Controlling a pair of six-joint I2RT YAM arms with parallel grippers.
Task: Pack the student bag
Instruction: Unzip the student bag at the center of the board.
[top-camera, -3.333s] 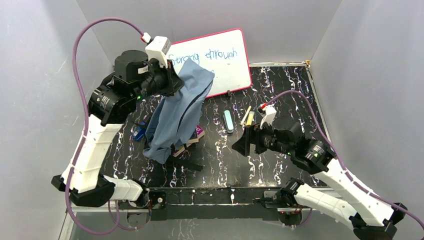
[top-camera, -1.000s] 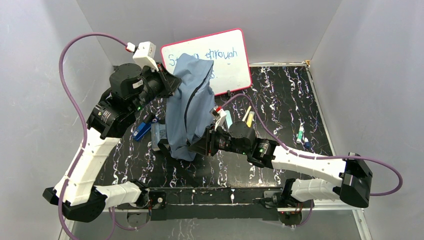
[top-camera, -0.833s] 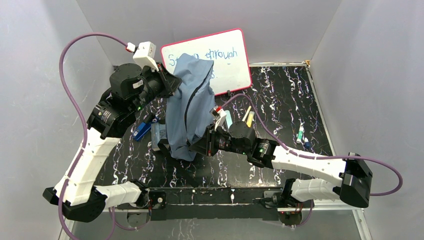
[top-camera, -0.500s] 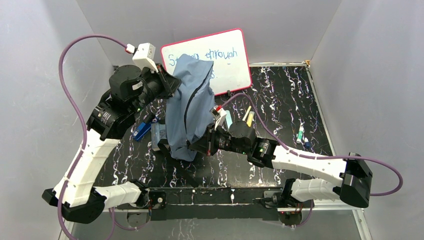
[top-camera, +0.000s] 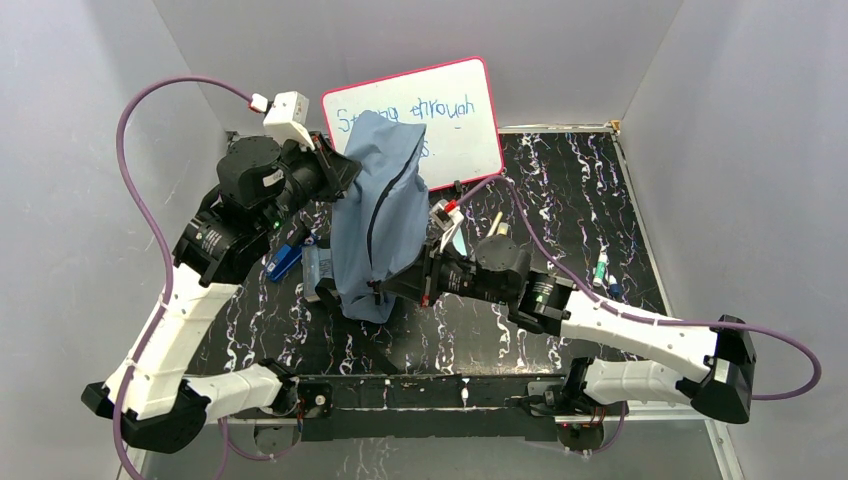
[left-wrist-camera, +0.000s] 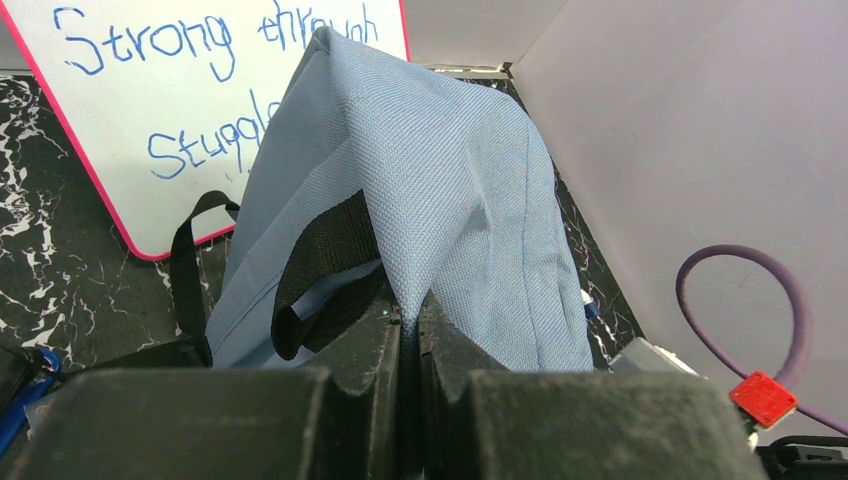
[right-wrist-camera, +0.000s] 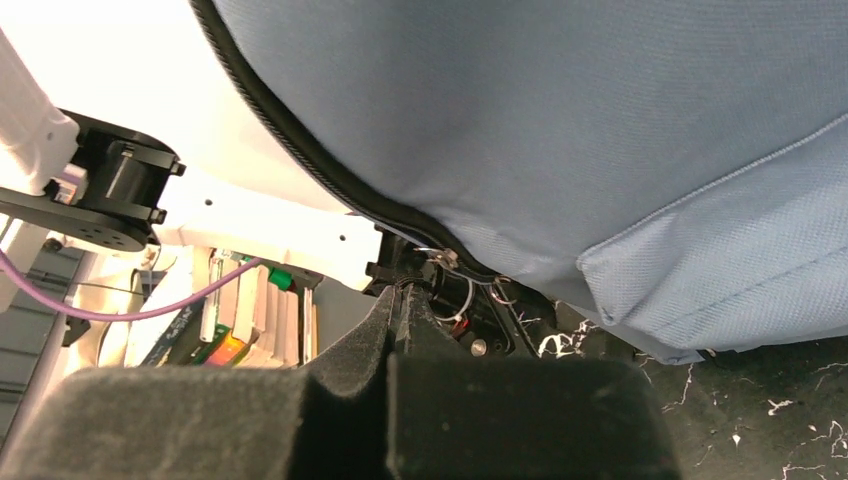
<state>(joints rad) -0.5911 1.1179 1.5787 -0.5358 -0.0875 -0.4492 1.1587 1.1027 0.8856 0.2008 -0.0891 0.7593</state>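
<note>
Nearest the arm bases, the right gripper (top-camera: 416, 283) is reaching leftward to the lower edge of the student bag (top-camera: 380, 225). Its fingers (right-wrist-camera: 372, 325), partly apart a second ago, are now pressing fully together at the lower end of the dark zipper (right-wrist-camera: 300, 150), just beside the small metal zipper pull (right-wrist-camera: 441, 259) — whether the tab itself is being pinched cannot be told from the wrist view. Further in, the bag is hanging as a tall, slack fold over the left-centre of the table (top-camera: 560, 190), its bottom sagging down among small items there. At its top, the left gripper (top-camera: 335, 170) is clamping a ridge of the blue fabric between closed fingers (left-wrist-camera: 360, 350), holding the bag up. Behind it, the pink-framed whiteboard (top-camera: 450, 105) is leaning against the back wall. The closing probably marks the start of unzipping — the zipper is reading as shut, and markers (top-camera: 601, 268) are lying unpacked at the right.
</note>
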